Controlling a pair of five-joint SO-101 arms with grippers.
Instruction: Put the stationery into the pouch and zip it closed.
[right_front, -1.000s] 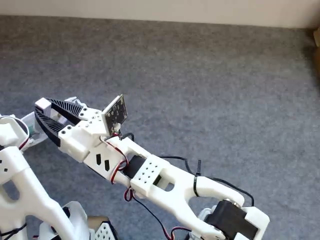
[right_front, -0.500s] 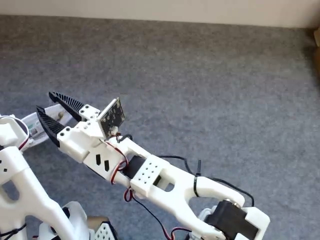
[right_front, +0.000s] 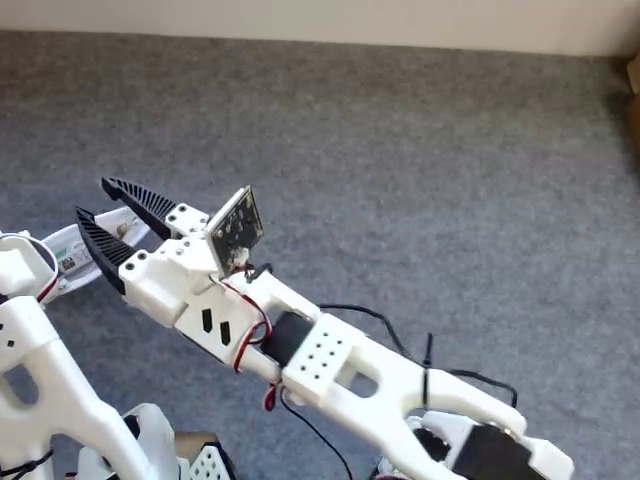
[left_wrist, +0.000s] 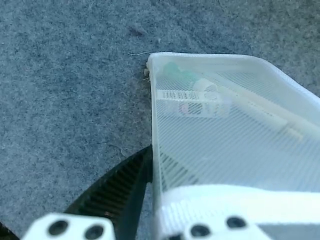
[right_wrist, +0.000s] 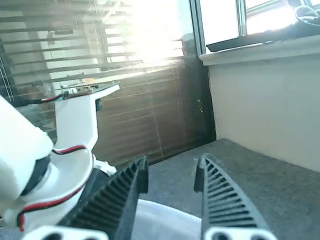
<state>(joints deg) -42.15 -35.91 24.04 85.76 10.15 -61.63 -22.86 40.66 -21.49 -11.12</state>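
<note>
A translucent mesh pouch (left_wrist: 225, 145) lies on grey carpet. Inside it are a green item (left_wrist: 175, 70), a white labelled item (left_wrist: 187, 97) and a pale pen (left_wrist: 265, 112). My left gripper (left_wrist: 155, 170) is shut on the pouch's near edge, with its black finger (left_wrist: 125, 185) beside that edge. In the high view a strip of the pouch (right_front: 70, 250) shows at the far left. My right gripper (right_front: 95, 200) hovers just above it, open and holding nothing. The right wrist view shows the right gripper (right_wrist: 172, 162) open, over a pale patch of the pouch (right_wrist: 160, 220).
The left arm's white body (right_front: 30, 360) stands at the lower left, close against the right arm (right_front: 330, 360), which crosses from the lower right. Bare grey carpet (right_front: 430, 180) spreads to the right and back, ending at a pale wall (right_front: 400, 20).
The right gripper went from nearly shut beside the pouch to open. It rose slightly and the right arm shifted a little to the right. The left arm stayed put.
</note>
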